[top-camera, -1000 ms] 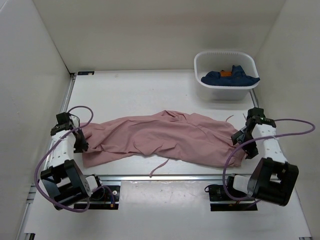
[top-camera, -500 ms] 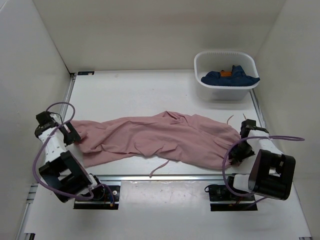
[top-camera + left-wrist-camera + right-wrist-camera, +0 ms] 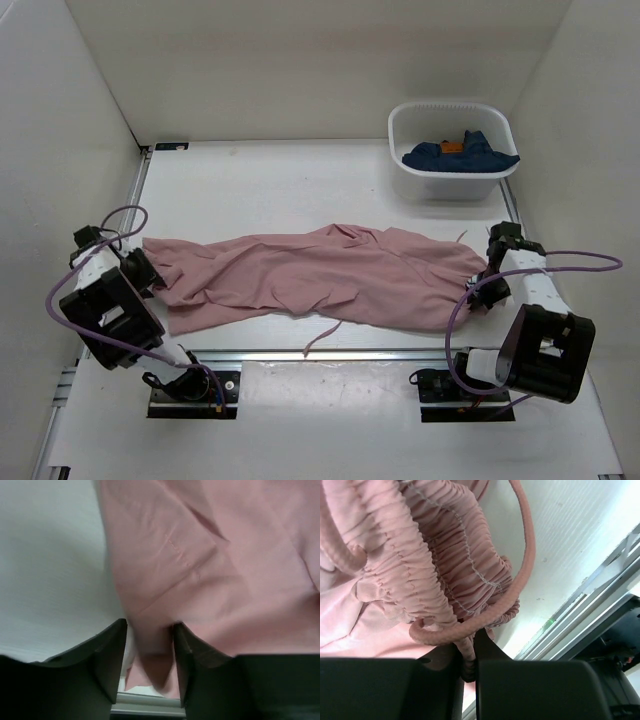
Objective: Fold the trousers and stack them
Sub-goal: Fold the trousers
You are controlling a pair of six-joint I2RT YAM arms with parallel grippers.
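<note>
- Trousers (image 3: 320, 280), dusty pink, lie stretched crosswise on the table (image 3: 280, 190) between my two claws, one end at each.
- My right claw (image 3: 467, 652) is pressed together on the gathered waistband (image 3: 420, 555). A loop of drawstring (image 3: 525, 555) is caught just above its tips.
- My left claw (image 3: 149, 630) is closing on the leg end (image 3: 170, 570), with cloth bunched between the fingers and spreading away beyond them.
- The cloth looks thin, light and limp. I judge it will sag and slip, so I should grip hem, seam or elastic, not open cloth.
- Far beyond my right claw, a white tub (image 3: 452, 180) holds a dark blue garment (image 3: 460, 157).
</note>
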